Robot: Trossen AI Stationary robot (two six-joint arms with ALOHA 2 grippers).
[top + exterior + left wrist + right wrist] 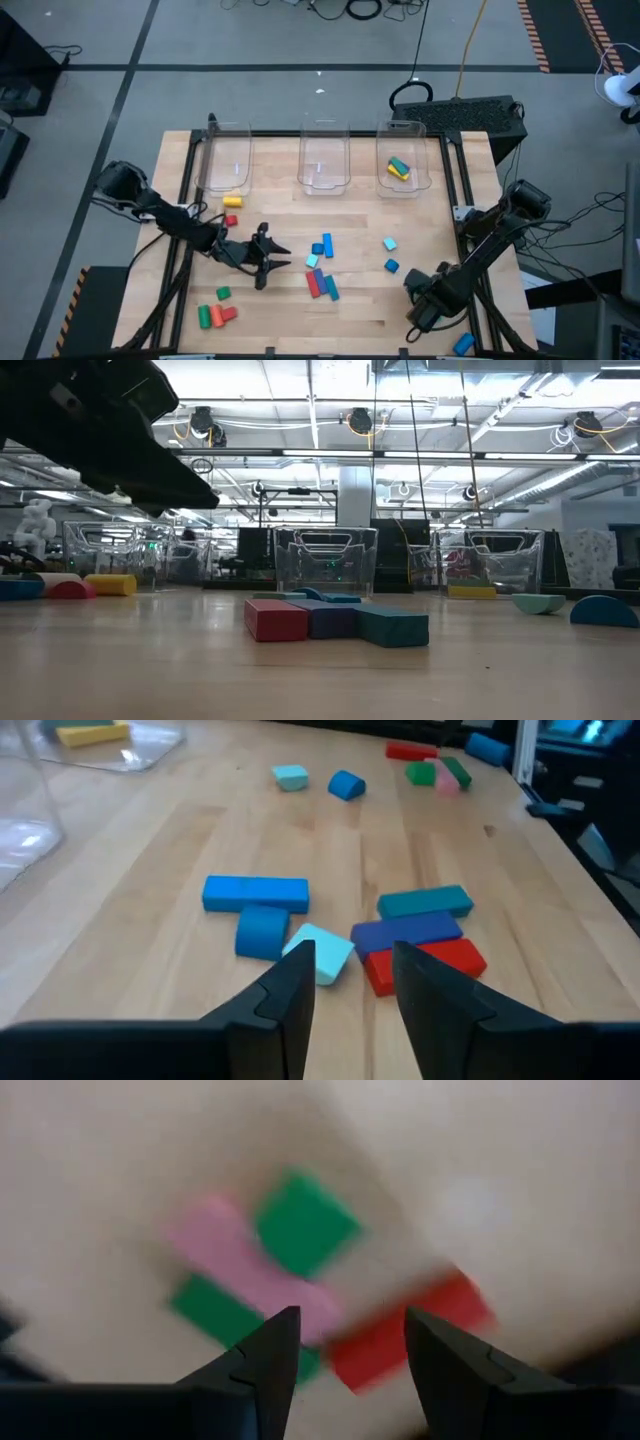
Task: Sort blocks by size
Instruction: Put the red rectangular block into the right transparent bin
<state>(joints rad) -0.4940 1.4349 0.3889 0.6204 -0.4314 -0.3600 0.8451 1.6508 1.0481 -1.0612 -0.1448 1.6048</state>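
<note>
Left wrist view shows my left gripper point(348, 982), jaws spread and empty, facing the light blue cube point(322, 953); next I'd hold this arm still and work with the right gripper.

Even, bright light falls from ceiling strip lamps point(330, 453) — they glare white in the low view, where the near table point(320, 670) is soft and the arm point(100, 425) overhead is a dark blur. Shadows on the wood are faint. The right wrist view is badly out of focus — its blocks point(300, 1225) are smeared colour patches.
</note>
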